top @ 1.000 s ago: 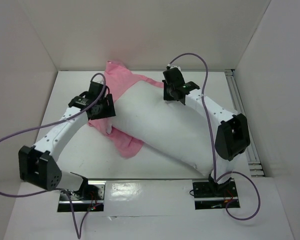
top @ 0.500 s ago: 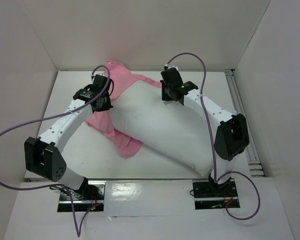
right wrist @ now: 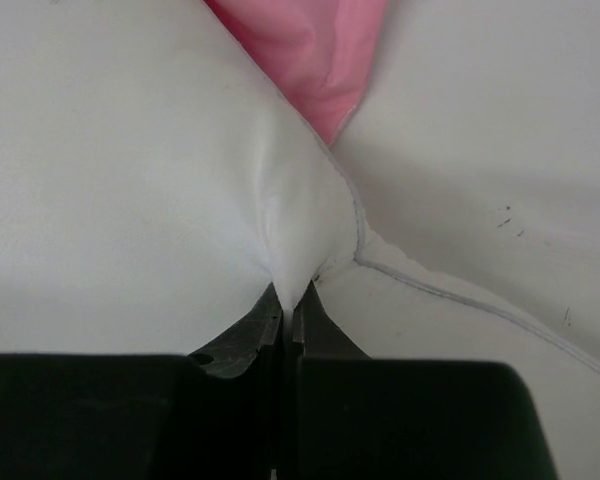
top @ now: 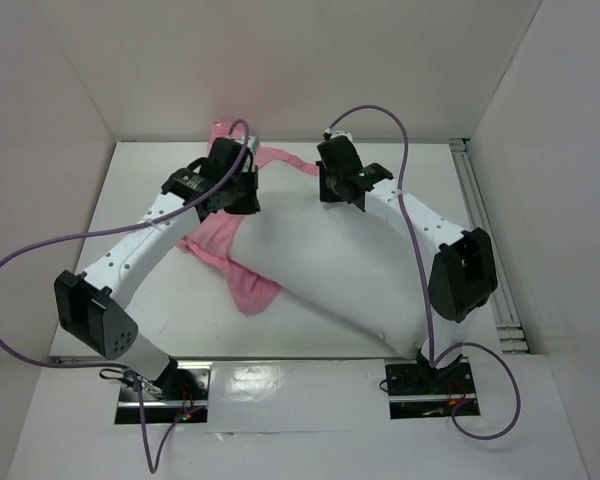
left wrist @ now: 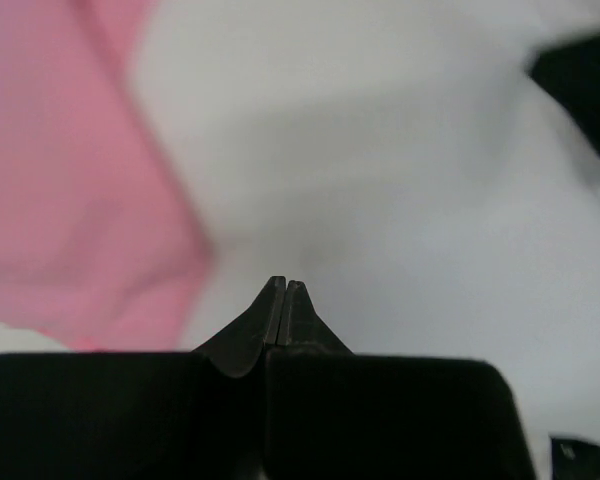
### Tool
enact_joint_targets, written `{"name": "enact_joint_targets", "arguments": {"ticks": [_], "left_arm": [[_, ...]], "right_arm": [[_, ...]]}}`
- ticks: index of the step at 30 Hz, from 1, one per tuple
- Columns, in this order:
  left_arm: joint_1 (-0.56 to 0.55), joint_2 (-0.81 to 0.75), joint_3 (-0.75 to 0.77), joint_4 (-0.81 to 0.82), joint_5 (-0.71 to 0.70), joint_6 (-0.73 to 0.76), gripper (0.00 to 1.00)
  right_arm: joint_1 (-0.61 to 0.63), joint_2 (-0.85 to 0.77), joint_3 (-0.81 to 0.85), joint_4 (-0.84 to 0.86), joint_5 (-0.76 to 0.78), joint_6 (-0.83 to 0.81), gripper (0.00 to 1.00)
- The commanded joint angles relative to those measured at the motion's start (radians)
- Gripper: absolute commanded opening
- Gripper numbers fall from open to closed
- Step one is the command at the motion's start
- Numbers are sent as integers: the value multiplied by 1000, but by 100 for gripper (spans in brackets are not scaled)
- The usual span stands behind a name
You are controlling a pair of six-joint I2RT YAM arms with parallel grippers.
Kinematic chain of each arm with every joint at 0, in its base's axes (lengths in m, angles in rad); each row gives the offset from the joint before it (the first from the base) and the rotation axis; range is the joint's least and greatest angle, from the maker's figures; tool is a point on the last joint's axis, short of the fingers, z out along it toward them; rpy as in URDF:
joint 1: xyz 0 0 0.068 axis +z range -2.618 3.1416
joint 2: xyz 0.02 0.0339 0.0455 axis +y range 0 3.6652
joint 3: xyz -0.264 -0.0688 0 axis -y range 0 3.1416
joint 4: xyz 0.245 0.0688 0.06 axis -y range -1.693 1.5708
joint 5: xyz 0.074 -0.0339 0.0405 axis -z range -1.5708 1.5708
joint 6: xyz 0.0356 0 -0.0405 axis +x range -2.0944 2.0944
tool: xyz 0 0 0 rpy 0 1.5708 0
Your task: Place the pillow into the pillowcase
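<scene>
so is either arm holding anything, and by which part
The right gripper pinches the pillow by a fold of its far long side, near the seam. The left gripper is shut with nothing in it.

I saw the pillow [top: 330,255] blocking the desk [top: 145,300] diagonally from far left to near right, with the pillowcase [top: 215,245] spread along its left flank. Bare desk lay open at near left and far right. Enclosure walls [top: 50,150] hemmed three sides, and a rail [top: 472,180] lined the right edge

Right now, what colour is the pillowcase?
Pink; the pillowcase shows best from the top camera.
</scene>
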Motion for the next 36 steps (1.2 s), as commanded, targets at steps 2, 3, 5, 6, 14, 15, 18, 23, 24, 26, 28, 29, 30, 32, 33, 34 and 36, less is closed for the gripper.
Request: {"name": "enact_joint_targets", "arguments": {"ticks": [2, 3, 5, 6, 14, 15, 18, 23, 24, 26, 28, 29, 30, 32, 33, 34, 36], "left_arm": [[-112, -80, -63, 1, 242, -18, 0], [-112, -103, -147, 16, 308, -30, 0], [-124, -120, -207, 44, 345, -40, 0], [-124, -120, -208, 18, 287, -30, 0], [-71, 33, 182, -102, -69, -7, 31], [-58, 58, 216, -102, -95, -7, 32], [-35, 197, 380, -121, -225, 25, 57], [-25, 429, 619, -177, -417, 105, 84], [-25, 481, 633, -177, -446, 121, 87], [-14, 517, 653, -177, -495, 134, 91], [-5, 556, 653, -177, -523, 148, 91], [-5, 566, 653, -177, -541, 148, 91], [8, 577, 653, -177, -554, 148, 91], [18, 607, 653, -167, -586, 148, 88], [31, 618, 664, -167, -586, 148, 86], [31, 627, 673, -167, -586, 157, 83], [54, 650, 682, -167, -577, 157, 75]], "right_arm": [[48, -44, 52, 37, -20, 21, 0], [57, -53, 29, 46, -20, 21, 0], [66, -67, 7, 46, -20, 21, 0], [75, -79, -5, 57, -32, 21, 0], [84, -121, -92, 77, -51, 32, 0], [84, -121, -92, 77, -62, 32, 0], [84, -121, -92, 77, -71, 32, 0], [106, -121, -62, 57, -89, 23, 0], [106, -110, -62, 57, -89, 23, 0], [115, -101, -51, 46, -89, 23, 0], [115, -81, -42, 46, -89, 23, 0], [115, -81, -42, 46, -89, 23, 0], [115, -69, -42, 46, -89, 23, 0], [115, -69, -42, 46, -89, 23, 0], [115, -60, -42, 46, -98, 23, 0], [115, -59, -42, 46, -99, 23, 0], [115, -59, -52, 46, -99, 23, 0]]}}
